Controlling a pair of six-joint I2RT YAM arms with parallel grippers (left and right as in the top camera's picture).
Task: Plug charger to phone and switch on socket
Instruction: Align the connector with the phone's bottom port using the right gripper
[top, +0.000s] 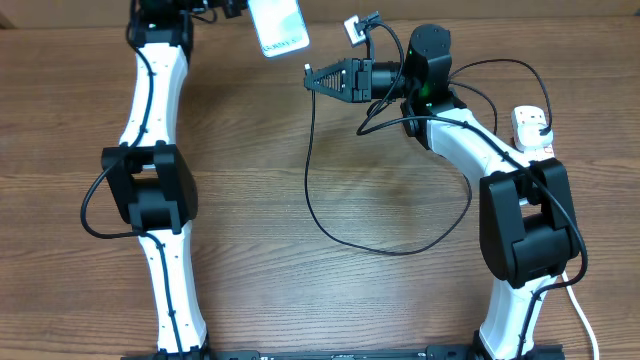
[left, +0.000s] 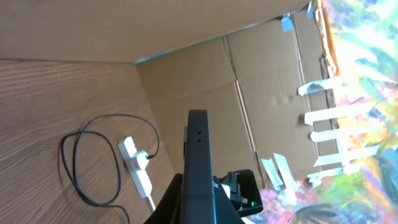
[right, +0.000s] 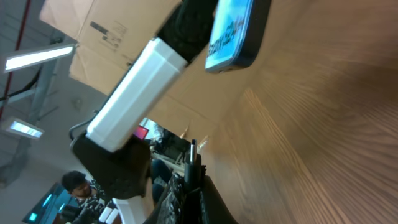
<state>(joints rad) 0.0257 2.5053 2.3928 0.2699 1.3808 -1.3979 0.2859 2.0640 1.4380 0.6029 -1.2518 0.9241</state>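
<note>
1. The right pincer (top: 313, 78) is pressed together on the charger (top: 309, 180) at its connector tip, pointing left
2. The phone (top: 278, 25) lies just up-left of that tip, apart, with its long axis crosswise to the pincer
3. The left pincer (top: 243, 8) clamps the phone above the tabletop (top: 300, 290)
4. The socket (top: 533, 130) sits well right of the phone, beyond the right arm; nothing blocks the tip's way
</note>
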